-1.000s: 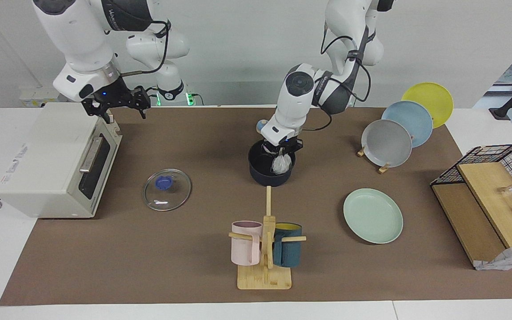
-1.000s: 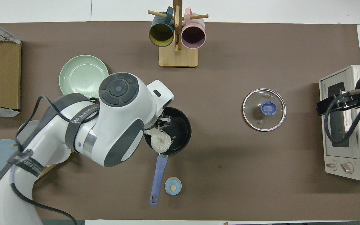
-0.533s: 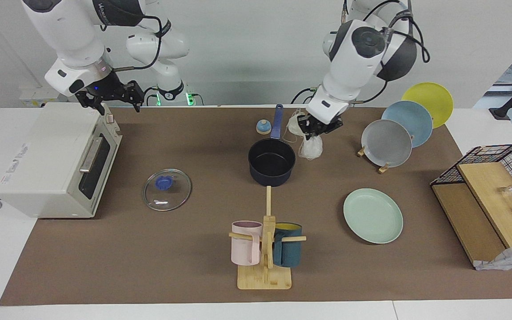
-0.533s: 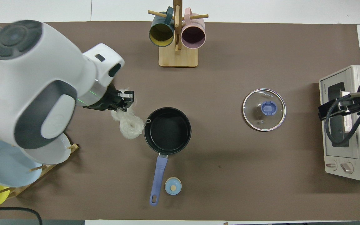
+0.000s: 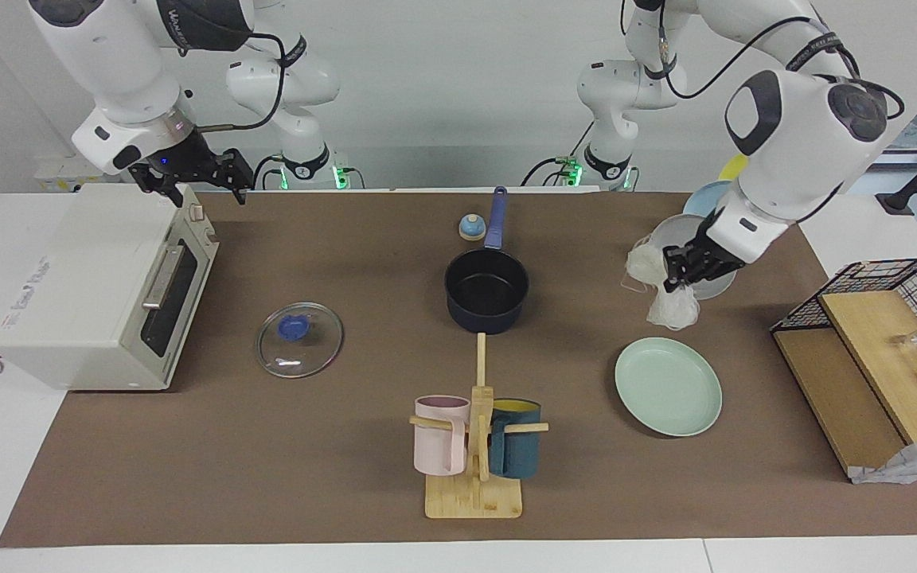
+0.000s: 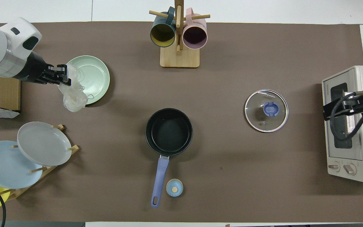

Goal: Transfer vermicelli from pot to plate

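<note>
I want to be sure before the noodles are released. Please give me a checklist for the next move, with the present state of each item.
1. Left gripper shut on the vermicelli: ok.
2. Vermicelli clear of the pot, pot empty: ok.
3. Vermicelli centred over the plate: not ok, it hangs over the plate's rim.
4. Plate bare and flat on the mat: ok.
5. Right gripper waits open above the toaster oven, out of the way: ok.

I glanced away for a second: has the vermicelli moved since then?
Yes. The vermicelli has left the pot and now hangs from the shut left gripper toward the left arm's end, over the table near the mint-green plate.
</note>
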Available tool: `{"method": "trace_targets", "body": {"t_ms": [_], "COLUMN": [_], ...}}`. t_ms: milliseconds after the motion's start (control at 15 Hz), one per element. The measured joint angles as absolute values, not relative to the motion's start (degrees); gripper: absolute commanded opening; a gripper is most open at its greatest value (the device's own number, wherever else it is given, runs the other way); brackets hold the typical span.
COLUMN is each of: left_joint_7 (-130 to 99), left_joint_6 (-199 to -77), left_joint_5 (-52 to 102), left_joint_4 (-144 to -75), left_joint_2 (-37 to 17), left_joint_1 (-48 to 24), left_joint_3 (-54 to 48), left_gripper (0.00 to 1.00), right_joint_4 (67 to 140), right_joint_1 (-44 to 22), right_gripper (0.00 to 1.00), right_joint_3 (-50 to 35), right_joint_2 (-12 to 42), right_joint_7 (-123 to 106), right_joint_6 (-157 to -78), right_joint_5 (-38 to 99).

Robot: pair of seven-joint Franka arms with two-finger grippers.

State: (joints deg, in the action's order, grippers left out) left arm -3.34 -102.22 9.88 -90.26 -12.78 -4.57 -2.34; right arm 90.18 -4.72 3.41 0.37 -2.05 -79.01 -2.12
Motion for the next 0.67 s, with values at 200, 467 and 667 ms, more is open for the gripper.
{"method": "trace_targets", "body": {"t_ms": [200,467,667], "left_joint_7": [-0.6,2.5,3.0], "left_joint_6": [-108.3,-112.8,-115.1], "left_joint_5": [9.8,8.3,8.0], "left_joint_4": [-90.3,-90.5,-90.5], "left_joint_2": [-18.8,-23.8,-25.7], "left_joint_1": [-3.6,-3.5,-3.5], "left_joint_3": [-2.4,-2.5,-2.5], "left_gripper": [0.0,0.0,0.0], "right_joint_4": [89.8,89.0,88.4], "right_joint_1": [-4.5,-4.2,-4.1], "right_gripper": [1.0,1.0,1.0], "right_joint_3": [3.3,3.1,3.1], "right_joint_2": [2.1,2.1,1.0], "right_joint_7": [-1.8,-1.7,-1.7], "right_joint_6": [-78.9,-78.9,-78.6], "right_joint_5": [-2.1,-2.1,-2.1]}}
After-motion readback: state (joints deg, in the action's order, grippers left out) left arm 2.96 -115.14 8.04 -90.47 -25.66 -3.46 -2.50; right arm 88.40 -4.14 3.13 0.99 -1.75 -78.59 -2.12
